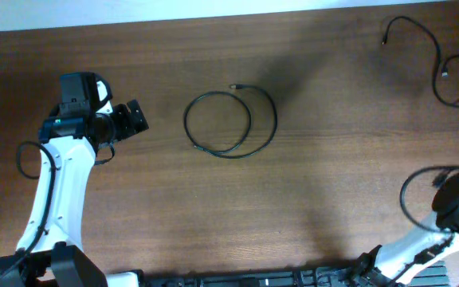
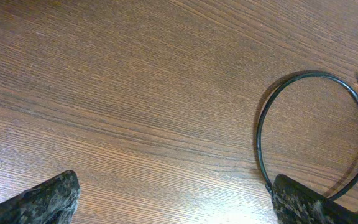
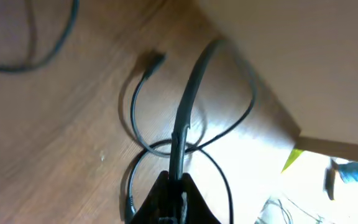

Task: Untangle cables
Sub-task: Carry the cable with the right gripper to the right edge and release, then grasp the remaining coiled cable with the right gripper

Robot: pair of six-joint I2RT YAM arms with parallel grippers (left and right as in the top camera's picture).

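Nine o'clock of the coil [image 1: 250, 121], the left gripper [image 2: 176, 183] gapes empty; at four o'clock the right gripper [image 3: 171, 193] pinches a cable [image 3: 188, 99].

We have the left arm [image 1: 54, 199] reaching up from its base along the left side, wrist turned so the left gripper [image 1: 136, 119] points right, its fingers [image 2: 42, 202] spread wide apart. The right arm [image 1: 421, 243] sits folded in the near right corner, and we see the right gripper [image 3: 173, 193] pinched tight on a cable [image 3: 188, 106]
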